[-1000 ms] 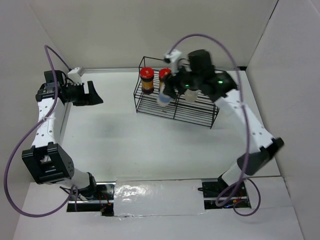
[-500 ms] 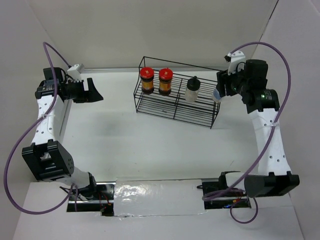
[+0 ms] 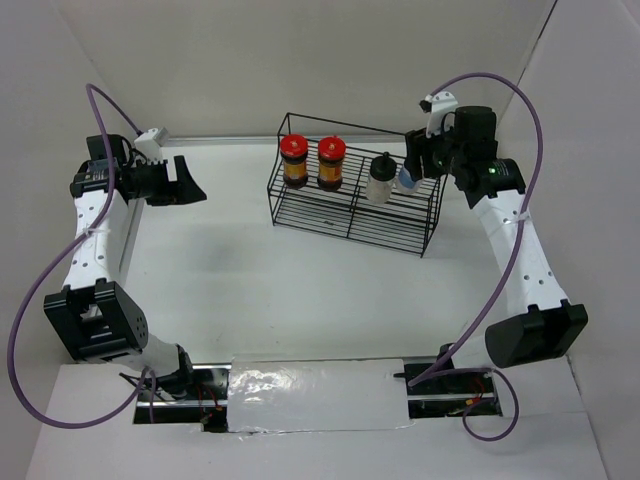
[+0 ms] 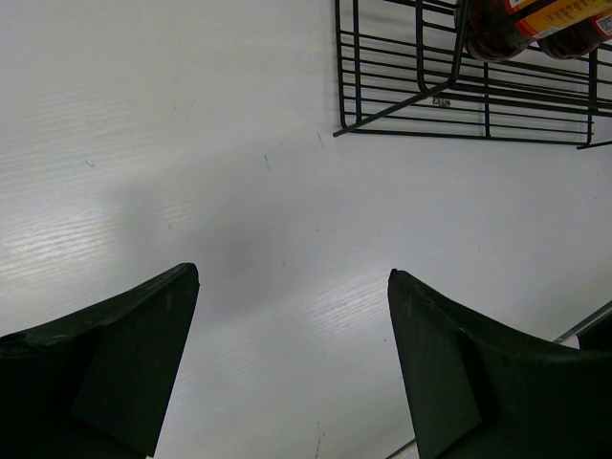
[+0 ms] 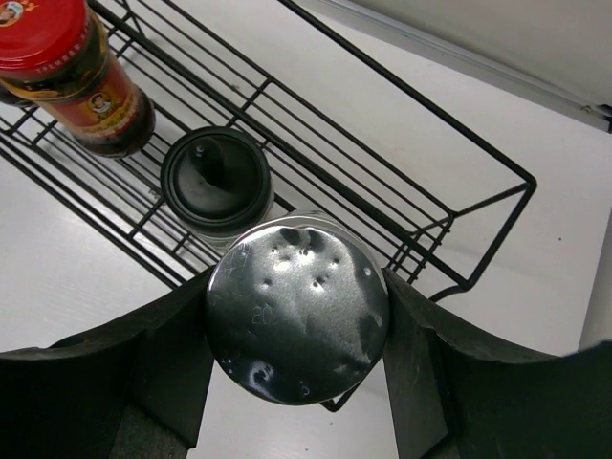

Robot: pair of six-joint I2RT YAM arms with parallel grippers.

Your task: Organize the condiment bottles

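I get bright, even overhead light; shadows on the white table (image 3: pixel 250 270) are soft & faint. Left wrist cam: grey shadow patch, left fingers (image 4: pixel 105 373) dark, slightly soft. Right wrist cam: glare speckles on pale-capped jar (image 5: pixel 296 306) top

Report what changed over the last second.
The right claw, shut on the silver-lidded jar, swung from over the middle of the black wire rack out past its right end, then back toward that end. The two red-capped brown jars, the black-capped whitish bottle and the open left claw stayed put.
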